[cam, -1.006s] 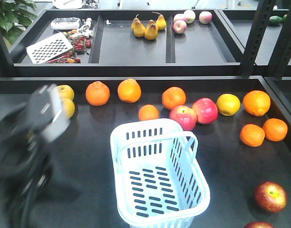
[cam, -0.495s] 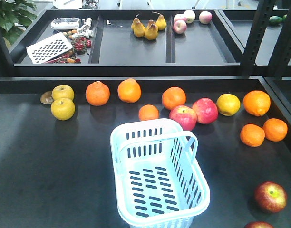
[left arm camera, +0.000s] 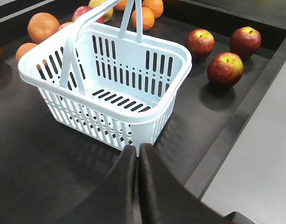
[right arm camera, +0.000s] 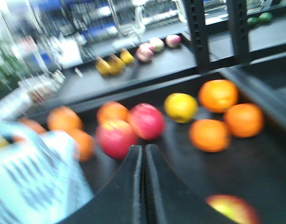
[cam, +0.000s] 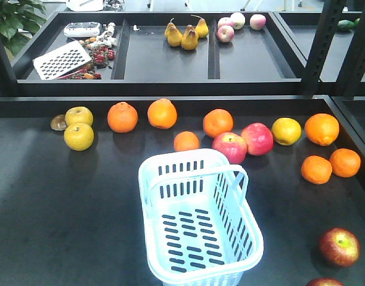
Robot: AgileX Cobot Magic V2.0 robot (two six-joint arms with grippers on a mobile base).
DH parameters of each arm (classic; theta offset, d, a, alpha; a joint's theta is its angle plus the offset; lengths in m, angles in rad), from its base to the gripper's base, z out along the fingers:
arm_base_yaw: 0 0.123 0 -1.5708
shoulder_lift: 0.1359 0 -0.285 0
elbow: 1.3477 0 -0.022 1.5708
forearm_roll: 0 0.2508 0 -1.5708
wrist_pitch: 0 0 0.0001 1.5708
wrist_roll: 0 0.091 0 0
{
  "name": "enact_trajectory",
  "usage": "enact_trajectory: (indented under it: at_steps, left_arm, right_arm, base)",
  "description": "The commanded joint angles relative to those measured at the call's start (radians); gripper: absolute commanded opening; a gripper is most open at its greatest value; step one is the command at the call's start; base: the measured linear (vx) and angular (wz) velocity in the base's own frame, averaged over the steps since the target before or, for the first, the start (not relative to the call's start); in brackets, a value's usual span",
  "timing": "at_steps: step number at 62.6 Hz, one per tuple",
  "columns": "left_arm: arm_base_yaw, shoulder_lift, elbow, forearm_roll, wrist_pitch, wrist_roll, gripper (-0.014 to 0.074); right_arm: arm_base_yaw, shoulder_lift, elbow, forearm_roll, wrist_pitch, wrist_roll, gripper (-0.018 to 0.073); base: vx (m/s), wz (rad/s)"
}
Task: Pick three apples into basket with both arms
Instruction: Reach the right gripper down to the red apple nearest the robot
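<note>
The pale blue-white basket (cam: 152, 232) stands empty in the front middle of the black table, one handle up. It also shows in the left wrist view (left arm camera: 87, 95) and, blurred, at the left of the right wrist view (right arm camera: 35, 182). Three dark red apples (left arm camera: 200, 43) (left arm camera: 245, 41) (left arm camera: 225, 69) lie right of the basket near the table edge. The front view shows one (cam: 339, 246) and a sliver of another (cam: 324, 282). My left gripper (left arm camera: 138, 147) is shut and empty, just short of the basket's near corner. My right gripper (right arm camera: 143, 147) is shut and empty, above the table. Neither shows in the front view.
Behind the basket lie several oranges (cam: 217, 123), two pink-red apples (cam: 229, 146) (cam: 257, 138) and yellow apples (cam: 79, 136) (cam: 286, 130). More oranges (cam: 316, 169) lie at the right. A raised back shelf (cam: 164, 65) holds pears and other items. Black posts (cam: 316, 47) stand at the right.
A few seconds ago my left arm was a blur at the left of the front view; it has since left that view. The fruit and basket have not moved.
</note>
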Motion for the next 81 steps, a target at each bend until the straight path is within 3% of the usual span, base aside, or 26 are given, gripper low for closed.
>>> enact_trajectory:
  at_steps: [1,8,19,26,40,48,55,58,71,77,81]
  left_arm:
    - [0.0,0.007,-0.023,-0.041,-0.056,-0.008,-0.0007]
    - [0.0,0.007,-0.023,-0.041,-0.056,-0.008,-0.0007]
    - [0.0,0.007,-0.023,-0.041,-0.056,-0.008,-0.0007]
    - [0.0,0.007,-0.023,-0.041,-0.053,-0.008,-0.0008]
    - [0.0,0.007,-0.023,-0.041,-0.053,-0.008,-0.0008]
    - [0.0,0.007,-0.023,-0.041,-0.053,-0.008,-0.0008]
    - [0.0,0.007,-0.023,-0.041,-0.053,-0.008,-0.0008]
    - [0.0,0.007,-0.023,-0.041,-0.053,-0.008,-0.0008]
    - [0.0,0.007,-0.023,-0.041,-0.053,-0.008,-0.0008]
    - [0.0,0.007,-0.023,-0.041,-0.053,-0.008,-0.0008]
    - [0.0,0.007,-0.023,-0.041,-0.053,-0.008,-0.0008]
  right_arm:
    - [-0.003,-0.002,0.011,0.173,-0.133,0.105,-0.0004]
    - [-0.003,-0.002,0.011,0.313,-0.133,0.138,-0.0004]
    - [0.0,-0.002,-0.006,0.39,-0.124,0.128,-0.0004]
    - [0.0,-0.001,-0.096,0.356,-0.03,0.091,-0.0004]
    - [-0.001,0.152,-0.43,0.189,0.333,-0.162,-0.0003]
    - [-0.001,0.287,-0.596,0.122,0.535,-0.257,0.0032]
    - [-0.001,0.426,-0.683,0.079,0.69,-0.327,0.0153]
    - [-0.001,0.473,-0.7,0.058,0.728,-0.356,0.0245]
    - [-0.001,0.605,-0.7,0.005,0.662,-0.382,0.0629]
    - [-0.001,0.646,-0.7,-0.008,0.683,-0.393,0.071]
    - [-0.001,0.687,-0.704,-0.008,0.744,-0.393,0.0712]
  base:
    - [0.0,0.0]
    - [0.0,0.0]
    - [0.0,0.0]
    - [0.0,0.0]
    - [0.0,0.0]
    - [0.0,0.0]
    - [0.0,0.0]
    - [0.0,0.0]
    - [0.0,0.0]
    - [0.0,0.0]
    - [0.0,0.0]
